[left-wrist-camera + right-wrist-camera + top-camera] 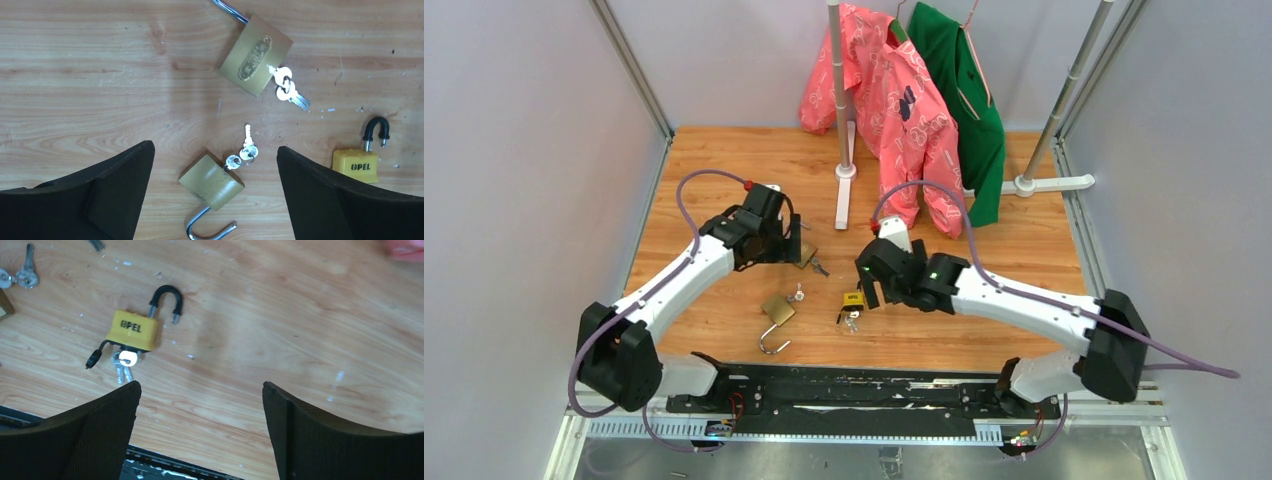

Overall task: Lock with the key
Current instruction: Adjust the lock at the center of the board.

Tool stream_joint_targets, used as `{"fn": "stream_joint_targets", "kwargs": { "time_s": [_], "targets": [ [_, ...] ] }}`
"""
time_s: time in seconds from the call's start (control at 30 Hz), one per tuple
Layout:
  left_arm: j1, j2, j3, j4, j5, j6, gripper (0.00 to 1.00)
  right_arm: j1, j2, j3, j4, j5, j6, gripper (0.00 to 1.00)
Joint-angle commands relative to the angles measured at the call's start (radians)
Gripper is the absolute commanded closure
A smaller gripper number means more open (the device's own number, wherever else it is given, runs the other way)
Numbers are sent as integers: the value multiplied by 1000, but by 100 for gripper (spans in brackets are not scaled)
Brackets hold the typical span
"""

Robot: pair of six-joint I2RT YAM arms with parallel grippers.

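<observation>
Three padlocks lie on the wooden table (1004,250). A brass padlock (211,181) with its steel shackle (207,230) swung open lies below and between my left gripper's (215,147) open fingers, its key (234,161) in the keyhole. A second brass padlock (255,55) with keys (287,90) lies farther off. The yellow padlock (132,330) has an open black shackle (165,297) and keys (122,367) at its base. My right gripper (201,385) hangs open over bare wood to its right. From above, the left gripper (774,240) and right gripper (869,290) flank the locks.
A pink shirt (894,100) and a green garment (969,90) hang on a rack at the back, with its upright pole (842,90) and white foot (1044,184). A black rail (854,390) runs along the near edge. Grey walls close both sides.
</observation>
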Motion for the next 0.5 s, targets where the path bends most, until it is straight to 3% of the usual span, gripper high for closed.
{"fn": "stream_joint_targets", "kwargs": {
  "time_s": [0.0, 0.47],
  "targets": [
    [67, -50, 21, -2, 51, -44, 2, -8, 157, 48, 40, -154, 52, 6],
    [120, -179, -21, -57, 53, -85, 2, -21, 494, 250, 37, -187, 303, 8]
  ]
}}
